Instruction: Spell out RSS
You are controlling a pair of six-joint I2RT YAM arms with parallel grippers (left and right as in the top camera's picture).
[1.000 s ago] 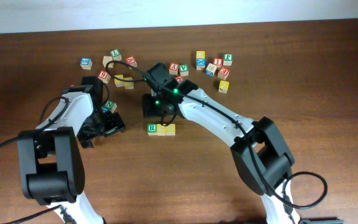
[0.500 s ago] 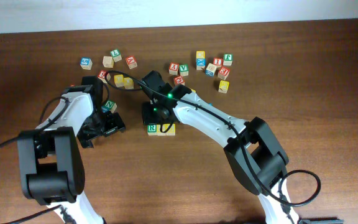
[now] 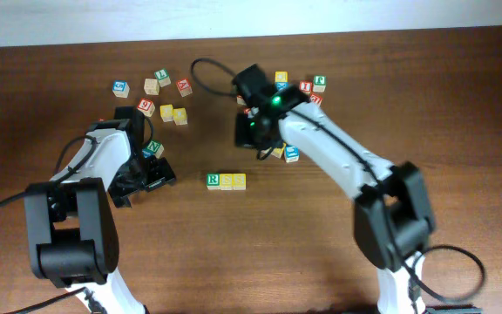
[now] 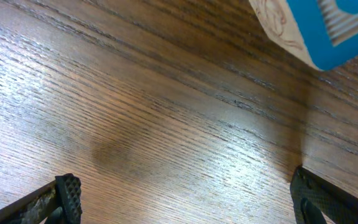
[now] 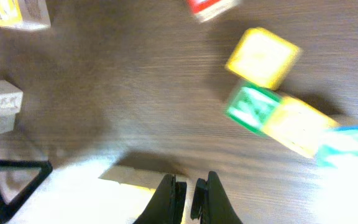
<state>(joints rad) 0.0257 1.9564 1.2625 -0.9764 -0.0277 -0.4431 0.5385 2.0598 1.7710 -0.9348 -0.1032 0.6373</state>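
Upper left of the table (image 3: 234, 253): at least nine loose cubes (image 3: 166, 112), two of them a blue cube and a green cube (image 3: 153, 148) just beside the left gripper (image 3: 145, 183), spread wide, low over bare wood, holding nothing. At centre: RSS row (image 3: 226, 180) of three touching cubes, one green R cube (image 3: 213, 180), then two yellow cubes (image 3: 239, 180). Farther right: right gripper (image 5: 188, 190) pressed together, empty, arm stretched over a second scatter (image 3: 319, 83), partly hidden, not countable.
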